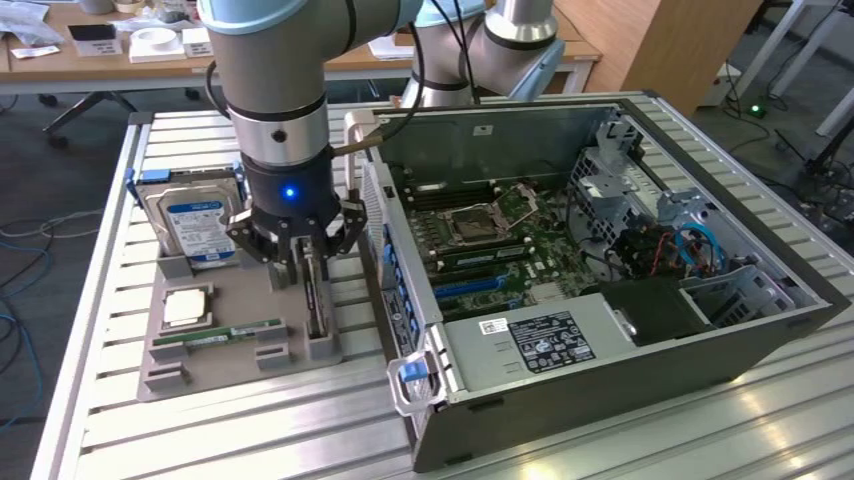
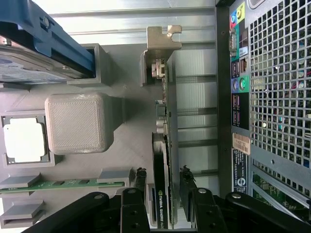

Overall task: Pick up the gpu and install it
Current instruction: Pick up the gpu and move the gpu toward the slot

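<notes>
So, starting at the claw point(image 1: 310, 275): parked low, left of centre in the exterior view, right over the grey tray point(image 1: 247, 300). Sitting roughly half open, with black fingers point(image 2: 141, 182) dropped either side of the gpu point(image 1: 316, 315) and a thin strip of tray showing on each side in the wrist view. So straddling, not squeezing. Nothing actually held, as far as can be seen.

As for the gpu: standing on its long edge in a slot along the tray's side nearest the PC case point(image 1: 641, 375). Black cooler face turned toward the rest of the tray, silver end bracket point(image 2: 163, 41) up at the end level with the hard drive point(image 1: 194, 220).

Moving outward on the tray: hard drive propped upright in its holder toward the upper left, then a CPU point(image 1: 184, 307) lying flat below it, then a green memory stick point(image 1: 220, 333) in a slot near the tray's lower edge.

Further right, filling the middle and right of the frame: case lying open, motherboard point(image 1: 494, 250) exposed, power supply point(image 1: 534, 345) at the lower edge. All of it on a slatted metal table point(image 1: 267, 430).
</notes>
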Controlling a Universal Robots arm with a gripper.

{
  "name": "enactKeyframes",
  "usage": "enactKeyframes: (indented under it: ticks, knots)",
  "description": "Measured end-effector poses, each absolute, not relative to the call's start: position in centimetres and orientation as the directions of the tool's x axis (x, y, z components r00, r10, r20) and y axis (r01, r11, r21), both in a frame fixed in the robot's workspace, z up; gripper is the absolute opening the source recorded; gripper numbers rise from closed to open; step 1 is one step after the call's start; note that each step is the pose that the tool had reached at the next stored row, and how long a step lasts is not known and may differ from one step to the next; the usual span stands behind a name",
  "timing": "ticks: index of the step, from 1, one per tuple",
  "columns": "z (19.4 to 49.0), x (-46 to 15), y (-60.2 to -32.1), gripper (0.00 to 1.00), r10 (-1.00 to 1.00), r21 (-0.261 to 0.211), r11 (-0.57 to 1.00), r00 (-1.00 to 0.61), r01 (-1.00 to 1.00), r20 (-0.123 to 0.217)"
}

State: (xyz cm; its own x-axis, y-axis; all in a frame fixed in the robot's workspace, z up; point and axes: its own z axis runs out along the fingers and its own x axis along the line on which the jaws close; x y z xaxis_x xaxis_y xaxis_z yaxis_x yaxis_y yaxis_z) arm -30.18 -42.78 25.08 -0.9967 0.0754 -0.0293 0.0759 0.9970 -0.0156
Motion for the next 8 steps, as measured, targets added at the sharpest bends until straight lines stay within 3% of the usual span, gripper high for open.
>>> enactKeyframes:
  ticks: [8]
  knots:
    - [24.96,-30.17,-42.77,0.42,0.075,-0.015,0.997,-0.997,0.076,-0.030]
